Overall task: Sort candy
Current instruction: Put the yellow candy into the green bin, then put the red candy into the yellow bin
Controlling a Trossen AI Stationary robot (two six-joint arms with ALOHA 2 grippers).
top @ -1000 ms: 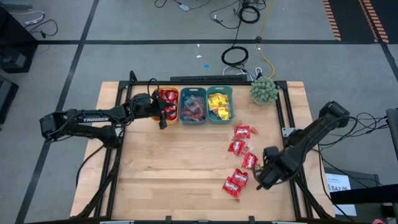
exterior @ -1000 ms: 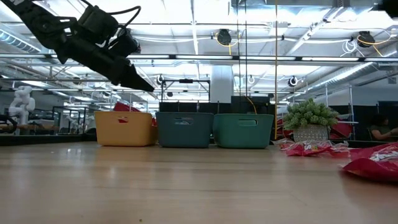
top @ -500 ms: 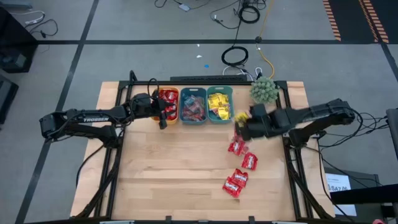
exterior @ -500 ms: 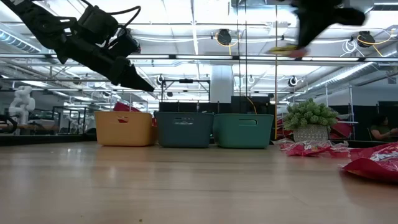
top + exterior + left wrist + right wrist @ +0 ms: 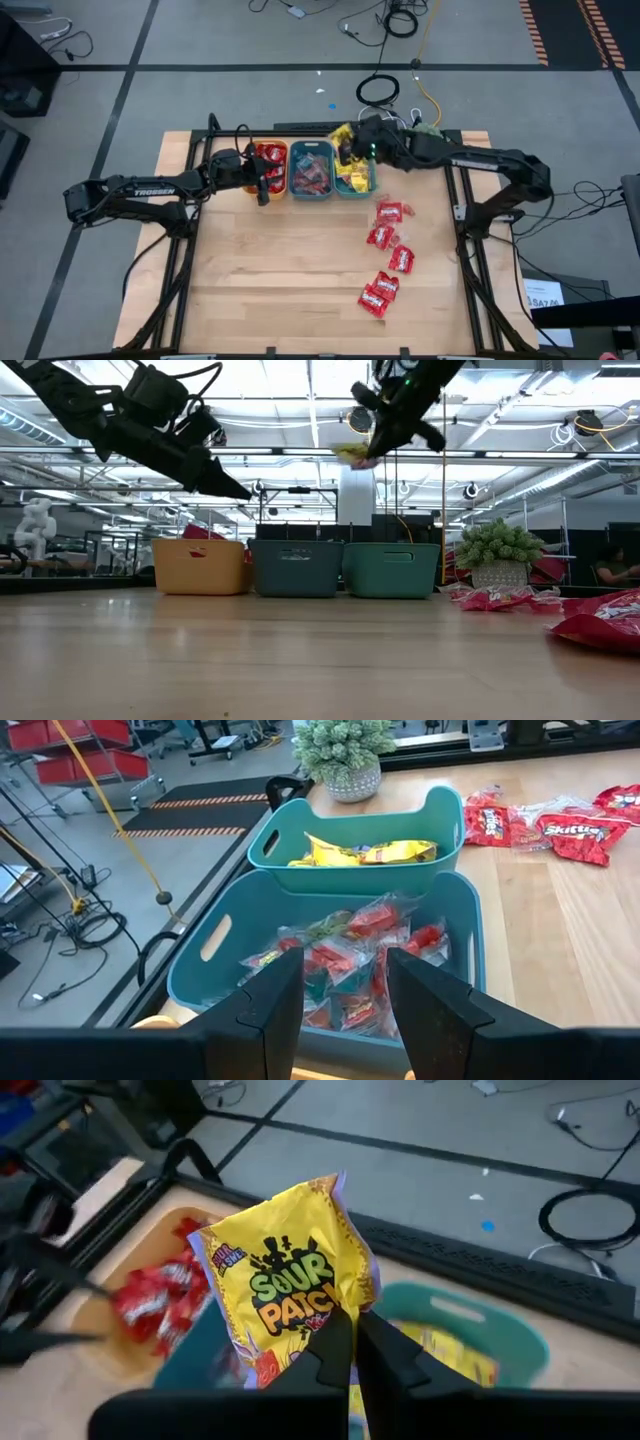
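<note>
Now the right gripper (image 5: 345,145) hangs above the green bin (image 5: 354,170), having swung there from the desk's right side, where it was half a second ago, beside the loose red packets; a second ago it was lower still, at the near right corner. Its fingers are closed on a yellow packet (image 5: 290,1285), pinched at one end so that its long axis runs away from the fingers, printed face toward the wrist camera. In the low view the packet (image 5: 352,453) is held well above the bin row.

Taken from the green bin, five red packets (image 5: 388,252) lie on the desk (image 5: 270,280) on its near side, in a loose line trending toward the front edge. The blue bin (image 5: 310,170) just beside it holds mixed small pieces; the orange bin (image 5: 270,165) beyond that holds red packets.

The left gripper (image 5: 262,183) has not moved: it hangs at the orange bin, fingers (image 5: 270,1010) parted and empty.
</note>
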